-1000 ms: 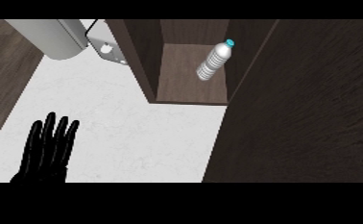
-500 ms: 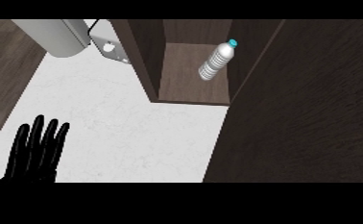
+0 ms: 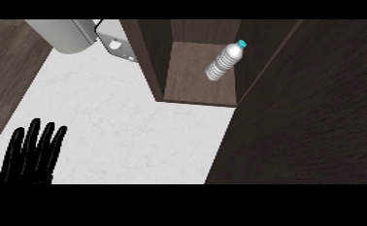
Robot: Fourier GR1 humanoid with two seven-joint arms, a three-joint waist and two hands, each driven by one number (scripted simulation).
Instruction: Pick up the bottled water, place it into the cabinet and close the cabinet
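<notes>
Left hand (image 3: 32,154) outstretched, bottled water (image 3: 224,65) inside cabinet (image 3: 197,87)

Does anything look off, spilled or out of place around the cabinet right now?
Nothing spilled or damaged. The bottled water sits inside the cabinet near its right wall, cap on; it looks slanted, which may be only the steep view. The cabinet door stands open. The left hand rests open at the lower left.

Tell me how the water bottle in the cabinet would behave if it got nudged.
The bottle is tall and narrow, so a nudge would probably tip it. Its round body would likely roll once down. It looks like thin plastic, so probably not fragile.
</notes>
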